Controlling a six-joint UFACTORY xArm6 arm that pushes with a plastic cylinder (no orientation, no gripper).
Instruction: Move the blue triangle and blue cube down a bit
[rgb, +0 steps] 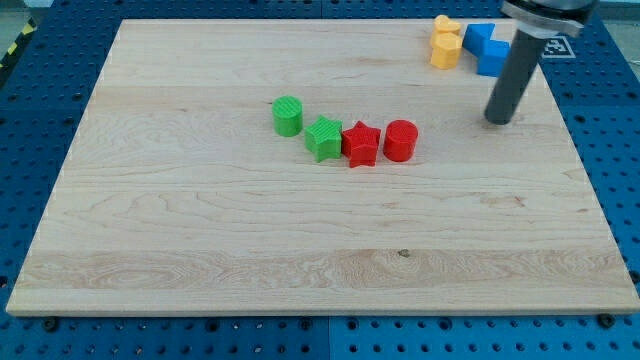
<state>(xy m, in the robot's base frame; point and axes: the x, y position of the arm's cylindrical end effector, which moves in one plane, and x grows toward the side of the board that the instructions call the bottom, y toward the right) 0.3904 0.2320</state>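
Observation:
Two blue blocks sit at the view's top right of the wooden board (200, 230). One blue block (481, 37) lies next to the yellow ones; the other blue block (494, 58) lies just below and right of it, partly hidden by my rod. Which is the triangle and which the cube I cannot tell. My tip (497, 120) rests on the board below the lower blue block, a short way apart from it.
Two yellow blocks (446, 42) touch each other left of the blue ones. Near the middle a green cylinder (288, 115), a green star-like block (323, 138), a red star (361, 144) and a red cylinder (400, 140) form a row.

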